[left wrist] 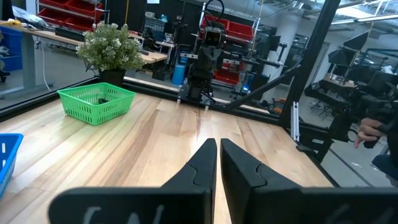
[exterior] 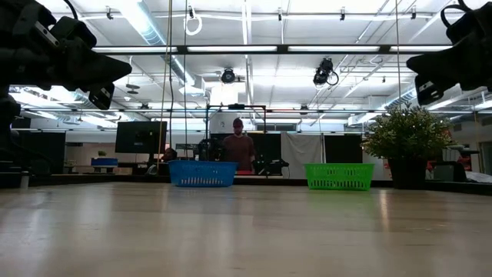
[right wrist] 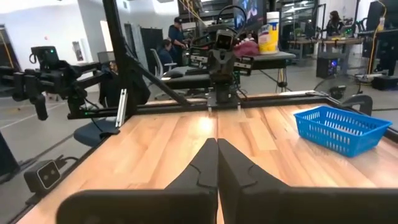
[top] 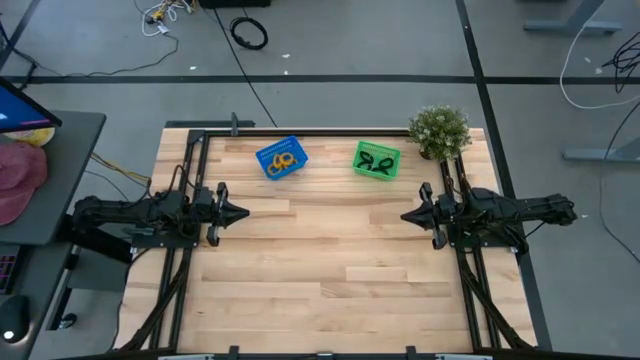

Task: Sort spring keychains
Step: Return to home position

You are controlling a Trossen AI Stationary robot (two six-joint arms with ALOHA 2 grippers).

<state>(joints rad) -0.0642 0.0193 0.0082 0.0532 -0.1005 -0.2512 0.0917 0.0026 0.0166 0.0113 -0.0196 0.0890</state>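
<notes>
The left gripper [left wrist: 218, 144] has its jaws all but closed, a thin slit between them, and holds nothing. It hangs over the table's left side. The right gripper [right wrist: 217, 143] has its jaws pressed together, empty, over the right side. Orange coiled spring keychains [top: 283, 162] lie in the blue plastic basket [top: 262, 157]. Black coiled spring keychains [top: 377, 163] lie in the green plastic basket [top: 357, 160]. Both baskets stand near the far edge of the pale wooden table [top: 320, 270].
</notes>
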